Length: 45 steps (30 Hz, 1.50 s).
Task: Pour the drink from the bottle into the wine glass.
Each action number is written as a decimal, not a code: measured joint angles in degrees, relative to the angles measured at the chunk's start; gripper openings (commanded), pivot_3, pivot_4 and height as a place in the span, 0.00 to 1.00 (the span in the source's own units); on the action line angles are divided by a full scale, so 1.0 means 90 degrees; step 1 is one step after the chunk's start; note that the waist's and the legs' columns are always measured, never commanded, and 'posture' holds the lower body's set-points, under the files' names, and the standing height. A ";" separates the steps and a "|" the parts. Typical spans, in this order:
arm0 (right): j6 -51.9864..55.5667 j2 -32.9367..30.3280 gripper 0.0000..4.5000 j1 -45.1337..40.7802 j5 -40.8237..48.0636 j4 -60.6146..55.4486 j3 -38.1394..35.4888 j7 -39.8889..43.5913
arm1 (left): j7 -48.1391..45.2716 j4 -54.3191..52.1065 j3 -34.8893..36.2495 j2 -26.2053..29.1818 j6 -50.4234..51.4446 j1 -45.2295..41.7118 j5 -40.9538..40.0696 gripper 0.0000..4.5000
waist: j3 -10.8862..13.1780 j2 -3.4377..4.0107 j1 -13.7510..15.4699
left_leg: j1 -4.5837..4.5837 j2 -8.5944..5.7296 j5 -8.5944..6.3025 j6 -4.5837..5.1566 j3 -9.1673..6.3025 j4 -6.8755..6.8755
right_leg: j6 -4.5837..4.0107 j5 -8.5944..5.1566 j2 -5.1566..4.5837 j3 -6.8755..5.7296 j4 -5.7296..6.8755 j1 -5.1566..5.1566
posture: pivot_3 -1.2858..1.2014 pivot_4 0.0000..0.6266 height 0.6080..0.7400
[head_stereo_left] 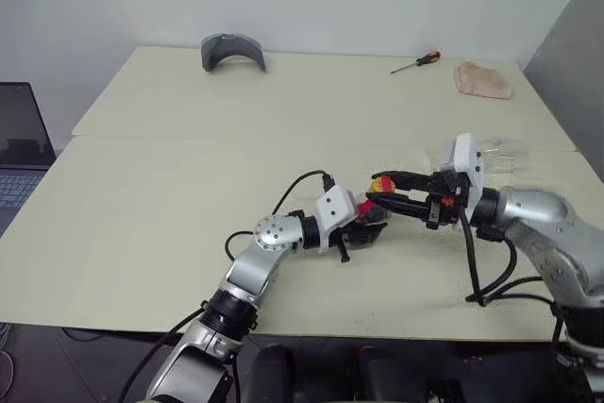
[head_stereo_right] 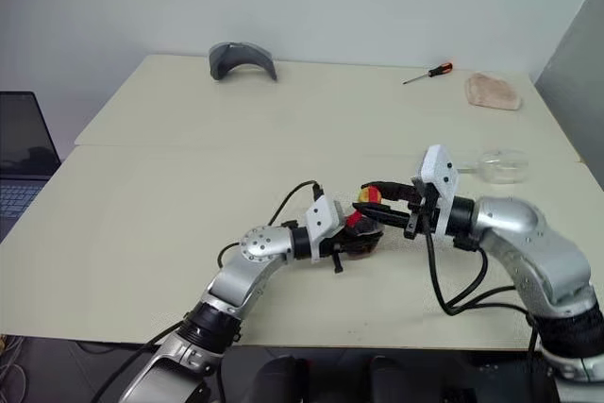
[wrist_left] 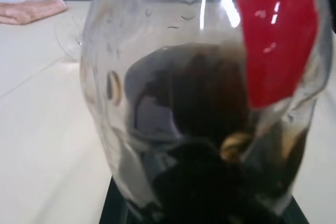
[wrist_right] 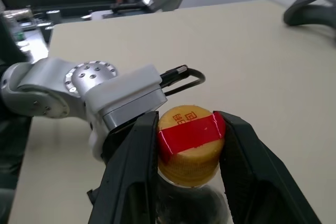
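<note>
Both grippers meet at the bottle [head_stereo_right: 361, 224] near the table's [head_stereo_right: 142, 233] front edge: the left gripper [head_stereo_right: 357, 238] clamps its body, dark drink [wrist_left: 210, 129] low inside, while the right gripper [wrist_right: 189, 145] pinches the yellow cap [wrist_right: 190, 145]. Farther right lies the wine glass [head_stereo_right: 505, 165]; a screwdriver [head_stereo_right: 429, 73] lies far back.

I see two pale beige tables [head_stereo_left: 142, 233] pushed together, one seam running between them. On the far one lie a grey curved piece [head_stereo_left: 232, 50] toward the left, a screwdriver [head_stereo_left: 416, 62] with an orange and black handle, and a pinkish cloth [head_stereo_left: 482, 79] near the right corner. The wine glass [head_stereo_right: 500, 166] lies on its side at the right.
</note>
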 measured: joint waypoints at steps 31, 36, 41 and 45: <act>0.0932 0.1392 1.00 0.1530 0.0129 -0.2384 -0.1021 -0.3676 | -0.0011 0.0009 -0.0003 -0.0179 -0.0048 -0.0242 -0.0002 0.20 | -0.0001 0.0001 0.0018 | -0.0010 -0.0004 0.0001 -0.0002 0.0003 0.0003 | 0.0002 0.0000 -0.0009 0.0000 0.0004 -0.0007 | 0.52 0.24 1.00; 0.1010 0.1002 1.00 0.2112 0.0761 -0.2595 -0.1695 -0.3310 | -0.0019 0.0041 -0.0017 -0.0215 -0.0050 -0.0272 -0.0001 0.20 | -0.0001 0.0001 0.0015 | -0.0010 -0.0004 0.0001 -0.0001 0.0003 0.0003 | 0.0003 -0.0001 -0.0008 0.0000 0.0003 -0.0006 | 0.52 0.24 1.00; 0.1353 0.0384 1.00 0.2589 0.1428 -0.2699 -0.2260 -0.3042 | -0.0033 0.0046 -0.0010 -0.0209 -0.0089 -0.0272 -0.0004 0.20 | -0.0001 0.0001 0.0011 | -0.0009 -0.0004 0.0000 -0.0001 0.0003 0.0004 | 0.0004 -0.0001 -0.0007 0.0001 0.0003 -0.0005 | 0.52 0.24 1.00; 0.1589 -0.0047 1.00 0.2599 0.2000 -0.3074 -0.2268 -0.2914 | -0.0090 0.0049 -0.0005 -0.0196 -0.0134 -0.0272 -0.0005 0.20 | -0.0001 0.0001 -0.0004 | -0.0008 0.0000 0.0000 -0.0001 0.0001 0.0002 | 0.0021 -0.0011 -0.0001 0.0001 0.0003 -0.0005 | 0.52 0.24 1.00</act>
